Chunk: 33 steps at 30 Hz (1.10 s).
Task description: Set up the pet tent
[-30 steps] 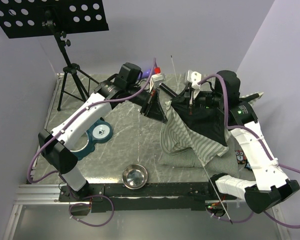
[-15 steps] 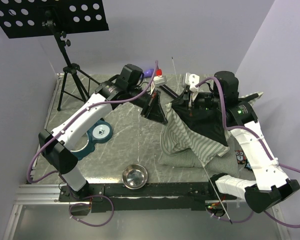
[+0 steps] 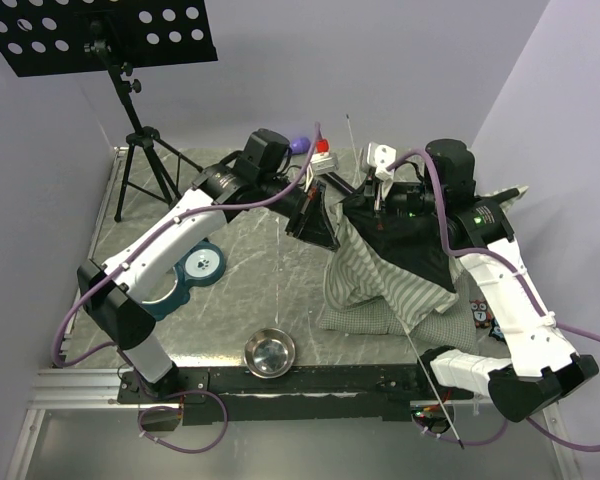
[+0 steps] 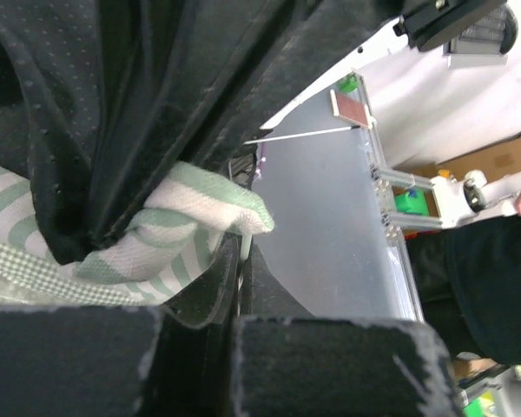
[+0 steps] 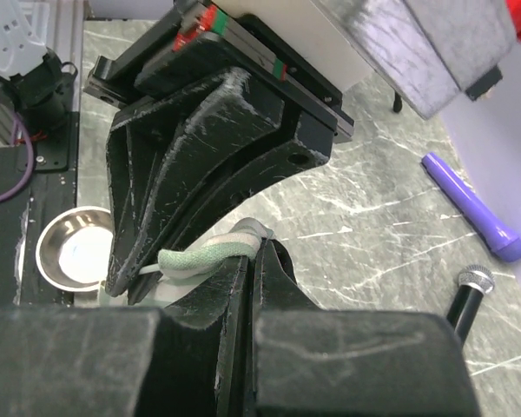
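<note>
— Both claws have edged closer together since a second ago. The left claw point(image 4: 241, 261) is shut tight on the thin white pole poking out of the tent's point(image 3: 380, 280) striped hem, and the right claw point(image 5: 250, 256) is shut on a green fold of it.

— From overhead both pinches are hidden; only the wrist views show them. The tent lies heaped right of centre on the table point(image 3: 250, 290), its dark corner lifted and its right edge cut off by the arm.

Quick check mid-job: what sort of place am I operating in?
Probably a robot test cell, not a home: plain lilac walls box in a marble-look table, aluminium framing edges the near side, and a perforated black stand sits on a tripod.
</note>
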Available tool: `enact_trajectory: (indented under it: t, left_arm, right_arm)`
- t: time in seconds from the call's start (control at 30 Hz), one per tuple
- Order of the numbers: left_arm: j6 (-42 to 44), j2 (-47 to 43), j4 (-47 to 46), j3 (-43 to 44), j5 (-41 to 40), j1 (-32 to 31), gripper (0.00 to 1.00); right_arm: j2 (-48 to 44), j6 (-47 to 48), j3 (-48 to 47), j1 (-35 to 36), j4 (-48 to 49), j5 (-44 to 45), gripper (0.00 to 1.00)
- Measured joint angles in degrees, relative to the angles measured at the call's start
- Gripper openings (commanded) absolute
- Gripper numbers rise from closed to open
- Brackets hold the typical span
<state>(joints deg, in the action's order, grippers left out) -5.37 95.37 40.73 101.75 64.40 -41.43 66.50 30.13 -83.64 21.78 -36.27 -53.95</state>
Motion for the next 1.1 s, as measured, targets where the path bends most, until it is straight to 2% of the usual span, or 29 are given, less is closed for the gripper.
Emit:
enact_trajectory:
  t: [0.27, 0.67, 0.77, 0.87, 0.93, 0.97, 1.03, 1.1]
  left_arm:
    - [-7.50, -0.50, -5.92, -4.68, 2.73, 4.37, 0.01]
    - [-2.75, -0.55, -3.98, -3.58, 1.49, 0.66, 0.01]
    - [-2.82, -0.81, -3.91, -4.17, 1.33, 1.16, 0.01]
    - [-4.81, -1.90, -6.84, -6.84, 1.53, 2.78, 0.01]
    - [-5.51, -2.67, -8.22, -8.39, 1.18, 3.93, 0.01]
    - [-5.64, -2.93, -8.50, -8.81, 0.83, 4.44, 0.01]
    - [-5.64, -3.10, -9.16, -8.98, -0.42, 5.40, 0.01]
    - [-5.20, -3.15, -9.68, -8.98, -1.42, 5.62, 0.01]
  right_arm:
    - [-1.42, 2.75, 1.31, 0.15, -0.57, 2.23, 0.00]
    - [-1.44, 9.33, 1.03, 3.08, -4.76, 4.42, 0.00]
    - [-1.44, 10.01, 1.03, 3.21, -5.33, 4.46, 0.13]
    - [-1.44, 9.49, 1.03, 3.21, -5.18, 5.09, 0.39]
    - [-1.57, 8.33, 1.05, 3.21, -4.07, 6.23, 0.49]
    - [-1.79, 7.69, 1.09, 3.19, -3.45, 6.73, 0.57]
    - [-2.62, 5.79, 1.40, 3.19, -2.69, 7.21, 0.68]
    - [-3.80, 3.52, 1.66, 2.78, -2.16, 7.78, 0.73]
